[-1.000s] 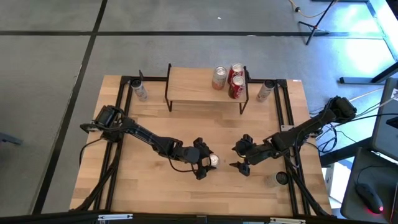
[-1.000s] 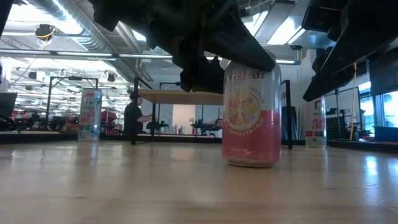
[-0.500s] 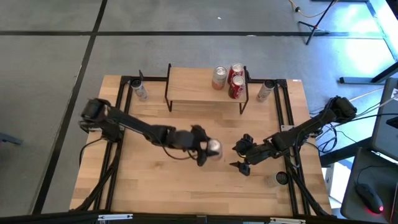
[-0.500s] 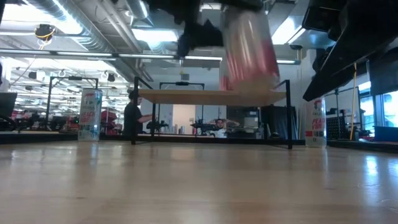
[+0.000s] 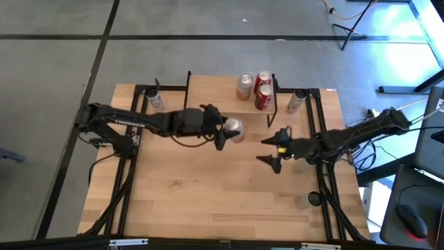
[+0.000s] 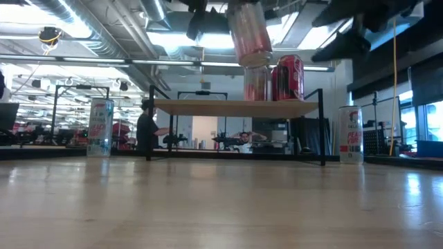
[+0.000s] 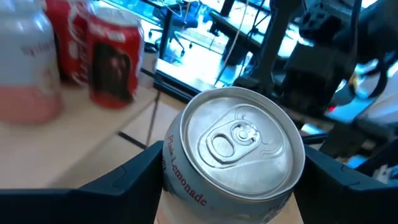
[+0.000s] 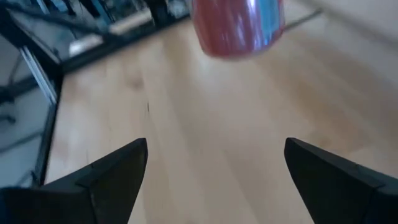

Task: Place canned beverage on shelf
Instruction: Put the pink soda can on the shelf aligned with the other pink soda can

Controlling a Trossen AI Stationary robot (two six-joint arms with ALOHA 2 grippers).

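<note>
Holding the pink lemonade can (image 5: 234, 129) by its sides, our left gripper (image 5: 223, 132) is clamped on it in the air just before the shelf (image 5: 211, 97). We judge it smooth, rigid and thin-walled, so a mid-body grip suits it. Three cans (image 5: 254, 88) already stand on the shelf's right end. Further right, our right gripper (image 5: 273, 151) waits with fingers apart, holding nothing.

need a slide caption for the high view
Left gripper carries a can toward the shelf with three cans; right gripper open over the table.
</note>
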